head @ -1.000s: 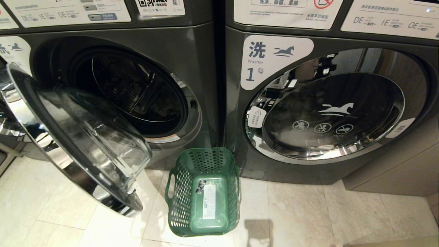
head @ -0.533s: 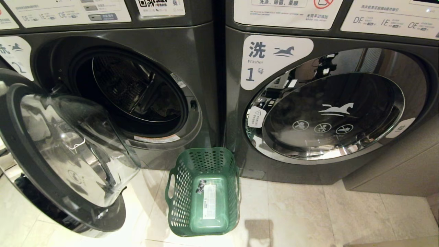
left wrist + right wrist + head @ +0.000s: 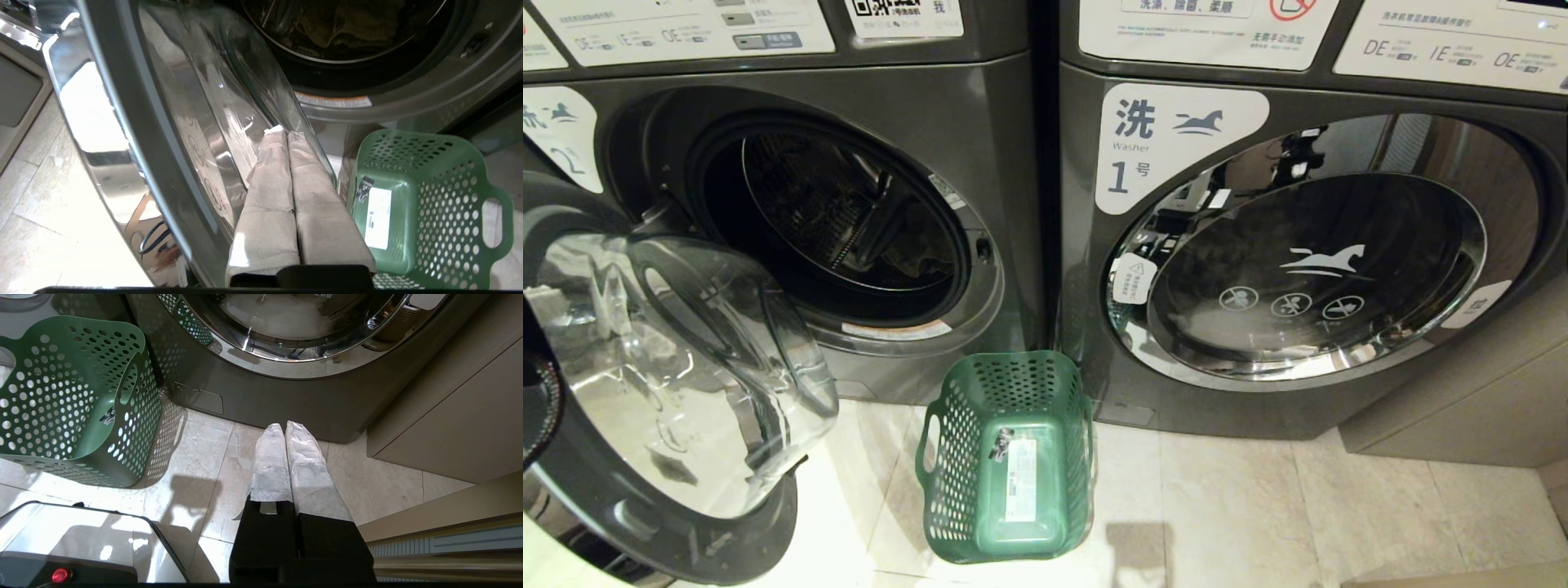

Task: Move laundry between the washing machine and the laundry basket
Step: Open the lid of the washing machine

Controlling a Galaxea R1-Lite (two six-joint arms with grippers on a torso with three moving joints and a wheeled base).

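Both my left gripper (image 3: 287,134) and right gripper (image 3: 284,426) are pressed closed and empty, the left beside the open door (image 3: 171,122); laundry (image 3: 347,24) lies half-hidden inside the washing machine (image 3: 833,220), laundry basket (image 3: 1009,457) on the floor (image 3: 1258,514).

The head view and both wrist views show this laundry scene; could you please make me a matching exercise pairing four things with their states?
Things:
1. washing machine marked 2
2. machine marked 1
3. laundry basket
4. laundry

States:
A. door shut
B. lying inside the drum
C. door swung open
D. standing on the floor with no cloth in it

Pairs: 1-C, 2-A, 3-D, 4-B
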